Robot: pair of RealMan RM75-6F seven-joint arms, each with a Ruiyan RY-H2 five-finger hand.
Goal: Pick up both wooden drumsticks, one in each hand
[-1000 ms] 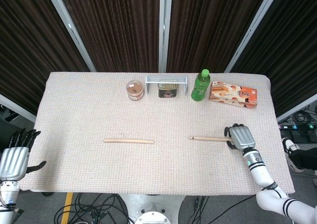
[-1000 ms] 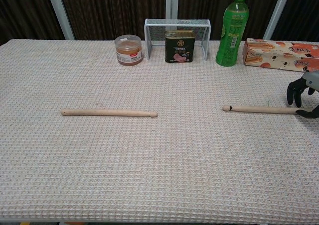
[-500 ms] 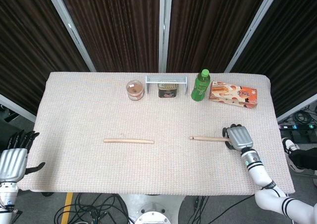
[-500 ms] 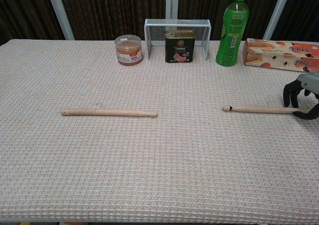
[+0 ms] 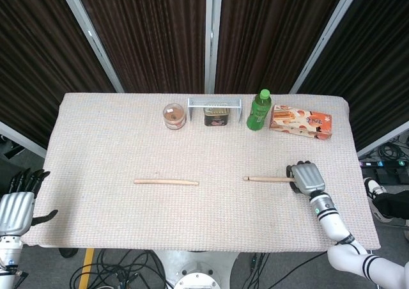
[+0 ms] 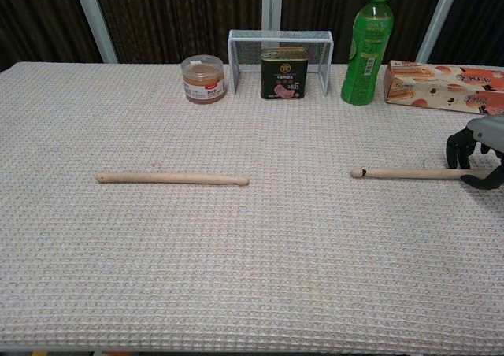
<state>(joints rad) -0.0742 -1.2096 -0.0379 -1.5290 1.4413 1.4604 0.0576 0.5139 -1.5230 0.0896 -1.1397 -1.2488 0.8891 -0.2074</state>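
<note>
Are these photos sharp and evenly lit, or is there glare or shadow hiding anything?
Head view: even, soft light, no glare; the two drumsticks cast only thin shadows on the table. Chest view: sharp throughout, faint sheen on the green bottle; the right hand is cut off by the frame edge.

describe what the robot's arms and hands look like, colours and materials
Both hands have a ribbed silver-grey metallic back and black fingers. The right hand joins a silver wrist with a small green mark, then a glossy white forearm ringed by black bands. The left hand looks the same, with a white wrist section below it; its arm is out of view.
</note>
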